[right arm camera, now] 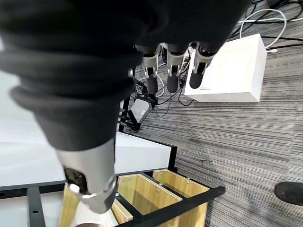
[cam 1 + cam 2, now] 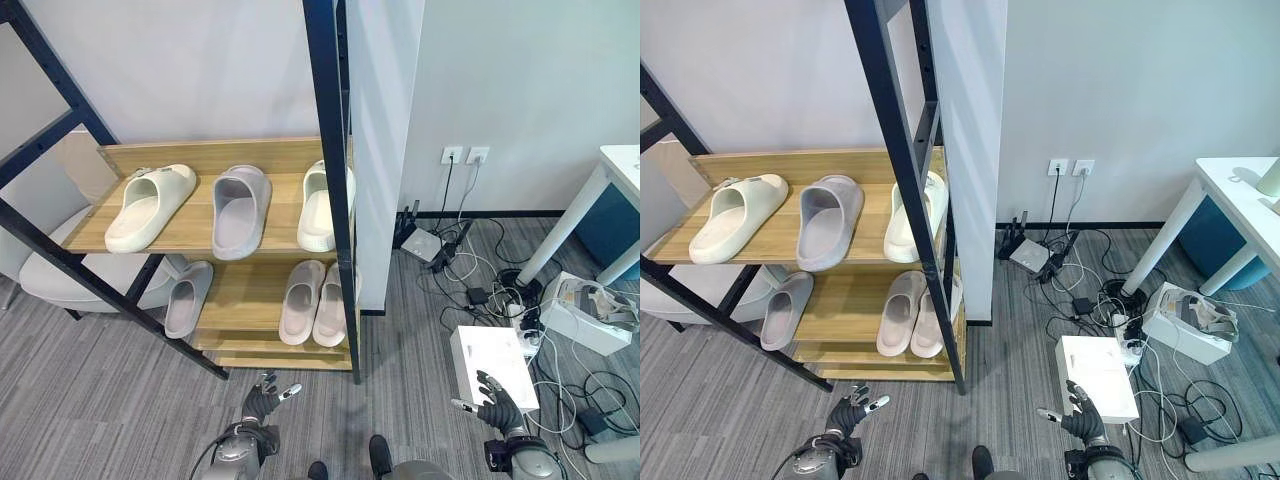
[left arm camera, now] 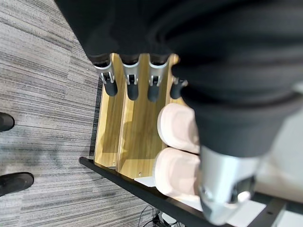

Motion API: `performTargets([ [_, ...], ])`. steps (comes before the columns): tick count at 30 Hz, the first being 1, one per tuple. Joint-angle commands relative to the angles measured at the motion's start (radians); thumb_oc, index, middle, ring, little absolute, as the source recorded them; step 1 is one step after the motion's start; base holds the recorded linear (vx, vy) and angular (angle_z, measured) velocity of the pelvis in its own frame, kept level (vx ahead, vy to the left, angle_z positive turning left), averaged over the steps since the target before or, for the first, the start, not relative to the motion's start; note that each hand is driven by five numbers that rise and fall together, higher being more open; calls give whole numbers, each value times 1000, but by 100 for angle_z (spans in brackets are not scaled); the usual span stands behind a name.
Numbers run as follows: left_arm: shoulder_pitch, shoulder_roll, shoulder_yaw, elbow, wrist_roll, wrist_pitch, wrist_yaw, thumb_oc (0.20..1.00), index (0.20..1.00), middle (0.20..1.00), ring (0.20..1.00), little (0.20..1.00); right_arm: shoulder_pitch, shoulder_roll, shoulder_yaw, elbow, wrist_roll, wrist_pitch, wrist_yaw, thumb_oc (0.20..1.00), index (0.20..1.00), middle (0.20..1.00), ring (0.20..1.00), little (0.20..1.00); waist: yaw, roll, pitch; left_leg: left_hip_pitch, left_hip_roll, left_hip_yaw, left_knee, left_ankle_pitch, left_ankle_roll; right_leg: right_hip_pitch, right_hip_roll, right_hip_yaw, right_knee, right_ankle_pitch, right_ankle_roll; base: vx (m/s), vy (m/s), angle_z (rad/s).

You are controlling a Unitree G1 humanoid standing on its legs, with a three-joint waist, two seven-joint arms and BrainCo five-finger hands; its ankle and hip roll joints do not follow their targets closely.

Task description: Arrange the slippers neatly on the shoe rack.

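1. Upper shelf of the shoe rack: cream slipper, grey slipper, a third half-hidden; more slippers below.
2. Left hand and right hand hang low, fingers apart, empty.
3. Likely next: reach and straighten the skewed cream slipper.

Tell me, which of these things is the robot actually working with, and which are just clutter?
Part of the job:
wooden shoe rack
cream slipper, grey slipper, white slipper on the upper shelf
grey slipper and pinkish pair on the lower shelf

Just lying about:
white box
cables
white table
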Motion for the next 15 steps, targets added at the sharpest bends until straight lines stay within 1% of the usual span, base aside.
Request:
performTargets([
  [1, -40, 25, 5, -14, -10, -30, 6, 1000, 1000, 1000, 1000, 1000, -6, -23, -11, -34, 27, -47, 1, 1000, 1000, 1000, 1000, 1000, 4, -70, -12, -99, -84, 8, 134, -4, 2, 54, -31, 2, 49, -158, 58, -2, -26, 20],
  [2, -40, 26, 3, -21, -10, -31, 5, 1000, 1000, 1000, 1000, 1000, -8, -28, -9, -32, 28, -46, 3, 1000, 1000, 1000, 1000, 1000, 9, -71, -6, -121, -100, -1, 180, -11, -1, 54, -36, -2, 56, -164, 56, -3, -3, 21],
  [4, -44, 24, 3, -32, -15, -32, 8, 1000, 1000, 1000, 1000, 1000, -15, -32, -9, -27, 23, -45, -1, 1000, 1000, 1000, 1000, 1000, 14, -74, 4, -150, -103, -1, 231, -6, -14, 51, -46, -5, 64, -164, 56, -19, 31, 29],
  [5, -44, 26, 3, -50, -20, -32, 8, 1000, 1000, 1000, 1000, 1000, -19, -35, -14, -21, 23, -43, -5, 1000, 1000, 1000, 1000, 1000, 17, -76, 9, -164, -95, 5, 244, 2, -22, 51, -53, -8, 65, -165, 58, -16, 71, 23],
  [7, -46, 29, 3, -54, -21, -35, 9, 1000, 1000, 1000, 1000, 1000, -29, -37, -16, -13, 28, -42, -9, 1000, 1000, 1000, 1000, 1000, 24, -80, 11, -179, -72, -3, 232, 4, -23, 52, -68, -11, 66, -170, 60, 24, 94, 10],
  [9, -49, 34, -1, -59, -24, -37, 14, 1000, 1000, 1000, 1000, 1000, -37, -38, -18, -11, 34, -41, -18, 1000, 1000, 1000, 1000, 1000, 27, -85, 8, -191, -24, -12, 191, 24, -24, 52, -92, -20, 70, -184, 66, 66, 147, 16],
  [10, -54, 35, -4, -57, -23, -35, 19, 1000, 1000, 1000, 1000, 1000, -39, -37, -20, -9, 36, -41, -26, 1000, 1000, 1000, 1000, 1000, 23, -85, 7, -206, 18, -11, 155, 59, -28, 47, -106, -27, 75, -193, 70, 66, 183, 33],
  [11, -57, 35, -6, -56, -24, -36, 20, 1000, 1000, 1000, 1000, 1000, -41, -39, -24, -7, 38, -41, -29, 1000, 1000, 1000, 1000, 1000, 22, -85, 7, -215, 50, -3, 134, 81, -31, 43, -115, -32, 76, -199, 71, 97, 223, 57],
  [12, -62, 36, -9, -53, -23, -37, 25, 1000, 1000, 1000, 1000, 1000, -43, -42, -25, -15, 39, -42, -36, 1000, 1000, 1000, 1000, 1000, 18, -82, 8, -225, 88, 18, 91, 119, -41, 44, -128, -37, 79, -212, 74, 133, 233, 58],
  [14, -70, 36, -9, -47, -21, -41, 30, 1000, 1000, 1000, 1000, 1000, -49, -49, -30, -17, 36, -41, -46, 1000, 1000, 1000, 1000, 1000, 16, -78, 4, -250, 146, 46, 30, 159, -63, 54, -154, -33, 81, -231, 86, 229, 302, 51],
  [15, -70, 36, -11, -52, -23, -42, 31, 1000, 1000, 1000, 1000, 1000, -54, -52, -27, -11, 36, -38, -50, 1000, 1000, 1000, 1000, 1000, 16, -77, 3, -262, 166, 51, 13, 174, -74, 71, -173, -30, 81, -243, 94, 279, 330, 37],
])
